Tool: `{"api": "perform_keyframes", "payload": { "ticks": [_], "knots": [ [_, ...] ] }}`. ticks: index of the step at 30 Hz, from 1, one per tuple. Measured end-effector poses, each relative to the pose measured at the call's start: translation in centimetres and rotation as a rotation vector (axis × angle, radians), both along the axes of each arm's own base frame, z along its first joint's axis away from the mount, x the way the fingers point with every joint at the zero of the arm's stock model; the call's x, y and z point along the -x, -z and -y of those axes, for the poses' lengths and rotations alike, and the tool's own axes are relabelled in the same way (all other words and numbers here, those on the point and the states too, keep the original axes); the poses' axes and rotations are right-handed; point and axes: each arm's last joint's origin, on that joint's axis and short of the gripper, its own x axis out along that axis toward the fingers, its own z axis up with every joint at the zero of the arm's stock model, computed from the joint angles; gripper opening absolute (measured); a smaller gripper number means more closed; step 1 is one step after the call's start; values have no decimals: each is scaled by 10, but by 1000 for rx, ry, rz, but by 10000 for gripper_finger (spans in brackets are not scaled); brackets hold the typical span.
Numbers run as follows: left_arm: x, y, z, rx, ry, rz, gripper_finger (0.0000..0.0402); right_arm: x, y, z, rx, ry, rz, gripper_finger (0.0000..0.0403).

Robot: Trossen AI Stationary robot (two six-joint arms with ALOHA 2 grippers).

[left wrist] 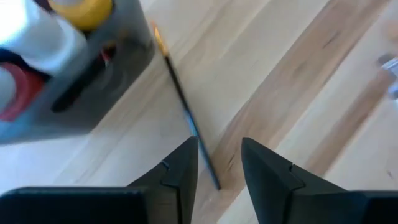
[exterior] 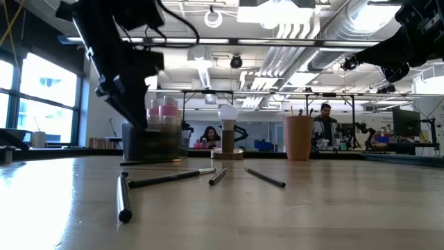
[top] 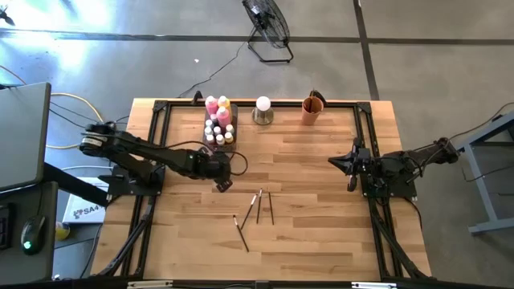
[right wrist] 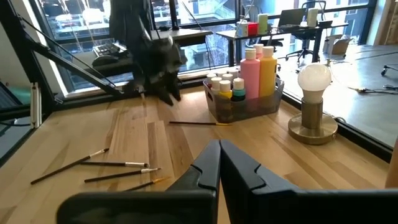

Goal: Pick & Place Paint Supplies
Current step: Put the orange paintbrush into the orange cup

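Paint supplies inspected at two sites on the pale wooden table (top: 321, 209). First site: a grey rectangular tray (right wrist: 245, 107) at the far edge holds the tall pink bottle (right wrist: 250, 70), the tall yellow bottle (right wrist: 267, 67) and several tiny white-capped bottles (right wrist: 224, 84), all upright. Second site: four thin dark-handled paintbrushes (top: 255, 210) lie loose on the open middle of the table, near one another and well apart from the tray. A fifth dark-handled brush with an orange tip (left wrist: 186, 112) lies flat on the wood, its tip end just beside the tray wall.

My left gripper (left wrist: 217, 171) hovers directly above the handle end of that fifth brush. Its jaws stand parted, one to each side of the handle, and grip nothing; the brush rests on the table. From above, this gripper (top: 222, 183) sits between the tray and the loose brushes.

My right gripper (right wrist: 219, 163) waits at the right side of the table, jaws closed together and empty.

Also noted along the far edge: a white ball on a round metal base (top: 263, 110) just beside the tray, and an orange cup (top: 312, 110) farther right. People are seen in the room beyond the table.
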Motion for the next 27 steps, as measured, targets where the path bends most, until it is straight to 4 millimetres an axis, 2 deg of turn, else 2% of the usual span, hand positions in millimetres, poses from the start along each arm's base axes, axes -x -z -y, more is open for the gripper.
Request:
{"api": "perform_keyframes", "payload": {
  "ticks": [12,22,27],
  "knots": [
    [-17,49,2,15,-56,-161,120,0,0,0,-1,0,3,2],
    [-22,66,-5,55,-122,-194,120,0,0,0,-1,0,2,2],
    [-23,67,-9,87,-118,-206,120,0,0,0,-1,0,2,2]
  ]
}}
